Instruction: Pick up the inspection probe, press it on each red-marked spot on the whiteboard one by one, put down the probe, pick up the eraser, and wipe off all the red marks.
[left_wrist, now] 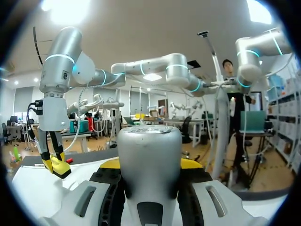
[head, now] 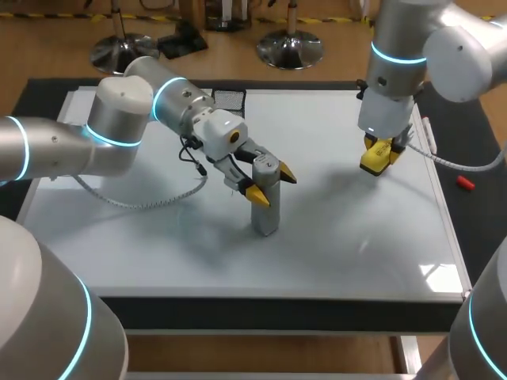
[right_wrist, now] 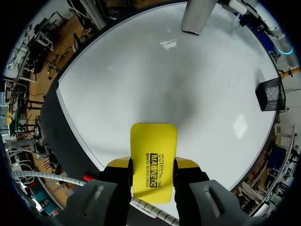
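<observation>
The probe (head: 265,212), a grey upright cylinder, stands near the middle of the whiteboard (head: 158,237) with its foot on the surface. The left gripper (head: 272,184) comes in from 9 o'clock and pinches the probe's upper part between its yellow tips. The left wrist view shows what the head view only hints at: the probe's rounded top fills the gap between both fingers.

Toward 2 o'clock on the board, the right gripper (head: 379,158) points down, clamped on the yellow eraser (head: 374,165). The right wrist view shows the eraser held flat between the fingers. It seems to hang just above the board, though contact is hard to judge.

A black mesh basket (head: 228,99) sits at the board's 11 o'clock edge. A small red object (head: 465,183) lies off the board at 3 o'clock and shows in all three views.
</observation>
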### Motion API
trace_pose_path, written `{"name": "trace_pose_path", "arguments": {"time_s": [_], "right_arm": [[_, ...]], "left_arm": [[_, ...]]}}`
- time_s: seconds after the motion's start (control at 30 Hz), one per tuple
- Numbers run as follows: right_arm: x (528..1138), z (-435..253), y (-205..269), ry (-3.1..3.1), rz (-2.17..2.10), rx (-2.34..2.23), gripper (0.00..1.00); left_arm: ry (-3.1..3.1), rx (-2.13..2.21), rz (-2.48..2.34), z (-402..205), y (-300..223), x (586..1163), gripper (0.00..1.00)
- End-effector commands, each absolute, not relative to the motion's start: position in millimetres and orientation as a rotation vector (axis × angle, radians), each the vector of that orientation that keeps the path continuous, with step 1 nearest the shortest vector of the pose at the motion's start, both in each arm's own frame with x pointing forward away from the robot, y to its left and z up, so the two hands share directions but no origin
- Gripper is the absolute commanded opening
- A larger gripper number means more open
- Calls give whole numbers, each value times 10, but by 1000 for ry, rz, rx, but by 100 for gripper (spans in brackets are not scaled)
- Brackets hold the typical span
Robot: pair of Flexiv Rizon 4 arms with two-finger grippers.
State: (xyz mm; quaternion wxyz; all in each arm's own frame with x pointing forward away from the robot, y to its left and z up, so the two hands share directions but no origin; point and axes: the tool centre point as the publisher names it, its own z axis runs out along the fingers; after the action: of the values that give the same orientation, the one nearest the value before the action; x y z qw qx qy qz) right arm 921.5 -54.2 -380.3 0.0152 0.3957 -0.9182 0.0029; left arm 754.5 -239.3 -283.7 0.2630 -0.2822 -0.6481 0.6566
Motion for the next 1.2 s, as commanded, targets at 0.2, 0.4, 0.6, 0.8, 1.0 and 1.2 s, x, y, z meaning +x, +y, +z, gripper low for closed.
{"name": "trace_pose_path", "arguments": {"time_s": [0.2, 0.4, 0.6, 0.8, 1.0, 1.2], "right_arm": [[9220, -3797, -548, -2855, 12, 1233, 0], [9220, -3797, -548, -2855, 12, 1233, 0], [9220, -3797, -548, -2855, 12, 1233, 0], [9220, -3797, -548, -2855, 12, 1233, 0], [9220, -3797, -548, -2855, 12, 1233, 0], [9220, -3797, -548, -2855, 12, 1233, 0]], "left_arm": [[-1754, -758, 1777, -2873, -2383, 7586, 0], [-1755, -758, 1771, -2873, -2384, 7592, 0], [-1755, -757, 1771, -2874, -2385, 7590, 0], [-1752, -753, 1771, -2878, -2384, 7585, 0], [-1743, -753, 1768, -2829, -2384, 7597, 0], [-1723, -762, 1762, -2673, -2388, 7682, 0]]}}
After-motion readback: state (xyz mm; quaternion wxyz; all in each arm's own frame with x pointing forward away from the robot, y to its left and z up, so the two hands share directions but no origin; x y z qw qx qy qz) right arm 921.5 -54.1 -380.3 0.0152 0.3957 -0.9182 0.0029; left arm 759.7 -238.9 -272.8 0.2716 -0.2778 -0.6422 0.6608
